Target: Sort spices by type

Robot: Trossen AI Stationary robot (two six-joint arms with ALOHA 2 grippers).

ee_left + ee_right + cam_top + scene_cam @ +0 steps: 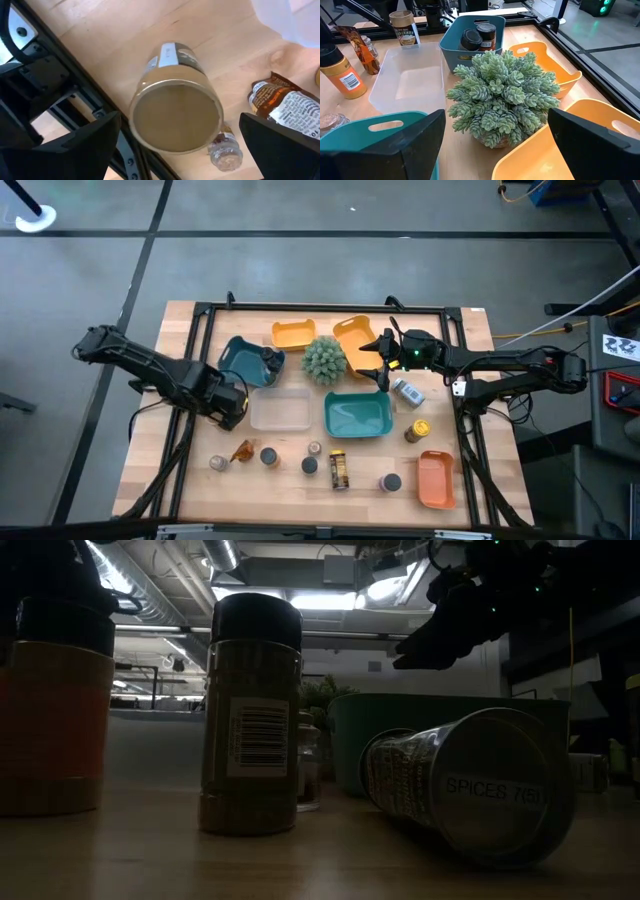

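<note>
A tan jar (175, 115) stands upright on the wooden table beside the clear tray (280, 412). My left gripper (180, 120) hangs open right above it, pointing down, one finger on either side and apart from the jar. In the high view the left gripper (232, 404) hides the jar. An amber packet (287, 107) and a small upright jar are close by. My right gripper (380, 362) waits open, raised beside the green plant (500, 97). Two dark-capped jars (477, 36) stand in the dark teal bin (250, 360).
Several jars stand or lie along the near edge (310, 465). A yellow-lidded jar (418, 430) and a jar with a white-blue label (407, 391) lie right of the teal tray (357, 415). Orange trays sit at the back (293, 333) and near right (436, 478). A black frame rail (75, 80) runs close to the tan jar.
</note>
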